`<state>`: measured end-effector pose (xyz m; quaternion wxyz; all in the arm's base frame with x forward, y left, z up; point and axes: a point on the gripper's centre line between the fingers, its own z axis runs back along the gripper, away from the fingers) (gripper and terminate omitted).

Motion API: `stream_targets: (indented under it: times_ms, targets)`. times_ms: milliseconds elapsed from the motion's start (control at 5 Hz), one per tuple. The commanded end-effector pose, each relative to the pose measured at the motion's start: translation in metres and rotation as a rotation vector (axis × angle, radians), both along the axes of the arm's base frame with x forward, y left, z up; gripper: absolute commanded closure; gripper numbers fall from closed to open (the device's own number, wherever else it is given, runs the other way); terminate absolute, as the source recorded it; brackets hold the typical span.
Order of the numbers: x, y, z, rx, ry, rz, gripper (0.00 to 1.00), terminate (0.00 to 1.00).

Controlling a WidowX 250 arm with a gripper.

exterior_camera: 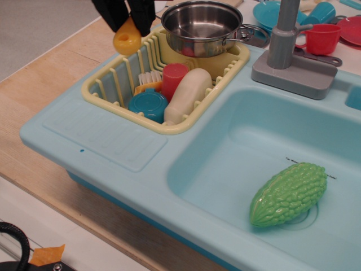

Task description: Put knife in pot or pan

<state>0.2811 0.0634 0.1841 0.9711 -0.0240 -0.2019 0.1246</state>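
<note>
Observation.image, knife (127, 40) blade hidden by jaws

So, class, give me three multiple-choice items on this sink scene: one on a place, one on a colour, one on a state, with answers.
1. Where does the pot sit?
A. at the rack's far end
B. in the basin
C. on the wooden counter

2. What colour is the bumpy vegetable in the basin?
A. red
B. green
C. yellow

3. How is the knife now?
A. lying in the pot
B. lying in the basin
C. held in the air by the gripper

Answers: 1 A, it rests on the yellow rack. 2 B, it is plainly green. 3 C, the jaws clamp its yellow handle above the rack.
</note>
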Motion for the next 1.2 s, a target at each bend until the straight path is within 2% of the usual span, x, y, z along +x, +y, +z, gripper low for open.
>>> stream_targets:
  times_ms: [0, 200, 400, 600, 800, 1000]
  targets:
    - [0.055, -0.015, 0.023, 0.017, -0.136, -0.145, 1.0, 0.0]
    - [0.083, -0.019, 0.026, 0.005, -0.151, -0.217, 1.0, 0.0]
    - [0.101, -0.013, 0.029, -0.002, -0.237, -0.268, 1.0, 0.0]
    - [0.116, -0.007, 0.028, -0.033, -0.213, -0.321, 1.0, 0.0]
    - [0.115, -0.008, 0.018, -0.067, -0.188, -0.315, 0.0, 0.0]
    - [0.105, -0.012, 0.014, -0.085, -0.179, -0.28, 0.0, 1.0]
